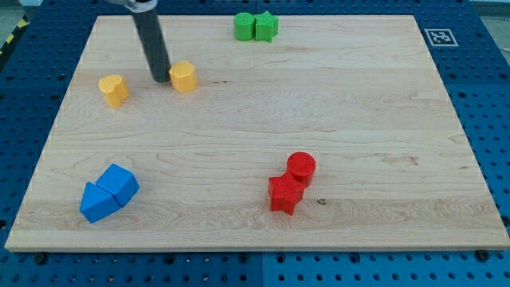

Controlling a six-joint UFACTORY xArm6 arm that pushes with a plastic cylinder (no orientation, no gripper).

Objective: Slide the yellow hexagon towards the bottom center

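A yellow hexagon block [183, 76] sits on the wooden board in the upper left part of the view. My tip [161, 78] stands just at its left side, touching or nearly touching it. A second yellow block [114, 90], shape unclear, lies farther to the view's left, apart from the hexagon.
Two green blocks [255, 26] sit together at the view's top centre. A red cylinder [301, 167] and a red star-like block [284, 194] touch at lower right of centre. Two blue blocks [107, 192] sit together at lower left. The board's edge [255, 245] runs along the bottom.
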